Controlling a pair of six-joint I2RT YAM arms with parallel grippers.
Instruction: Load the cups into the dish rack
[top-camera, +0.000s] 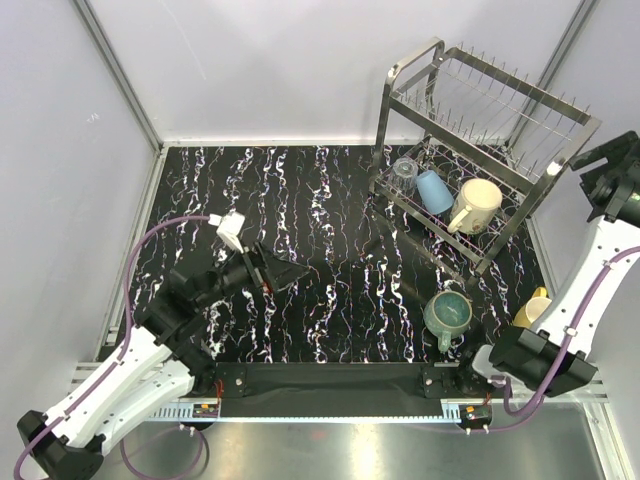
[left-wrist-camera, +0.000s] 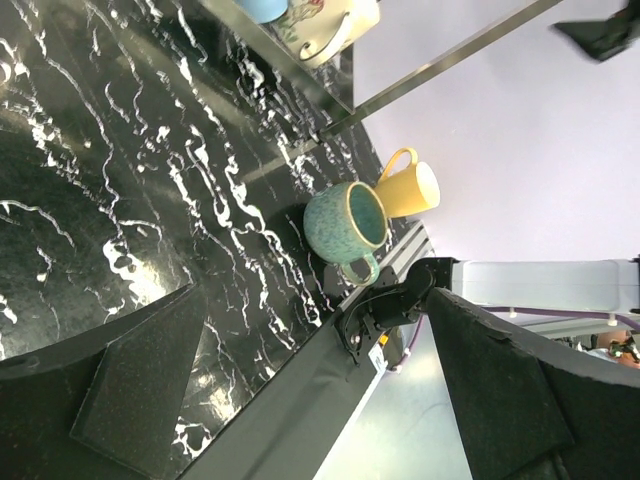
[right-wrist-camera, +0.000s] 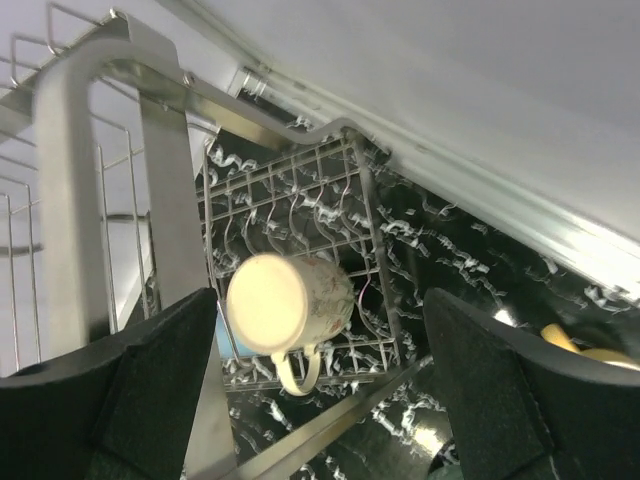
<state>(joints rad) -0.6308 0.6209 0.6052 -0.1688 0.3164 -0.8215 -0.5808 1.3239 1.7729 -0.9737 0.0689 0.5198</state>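
Observation:
The silver wire dish rack (top-camera: 560, 130) stands at the back right. Its lower tier holds the clear glass tumbler (top-camera: 405, 172), the small light-blue cup (top-camera: 434, 191) and the cream mug (top-camera: 476, 204), upside down; the cream mug also shows in the right wrist view (right-wrist-camera: 285, 303). The teal mug (top-camera: 448, 313) and the yellow mug (top-camera: 533, 308) stand on the table at the front right, and show in the left wrist view as teal (left-wrist-camera: 347, 222) and yellow (left-wrist-camera: 408, 187). My left gripper (top-camera: 283, 273) is open and empty over the table's left middle. My right gripper (top-camera: 600, 165) is open and empty, beside the rack's right end.
The black marbled table (top-camera: 300, 220) is walled by pale panels on the left, back and right. A black bar (top-camera: 330, 380) carrying the arm bases runs along the near edge.

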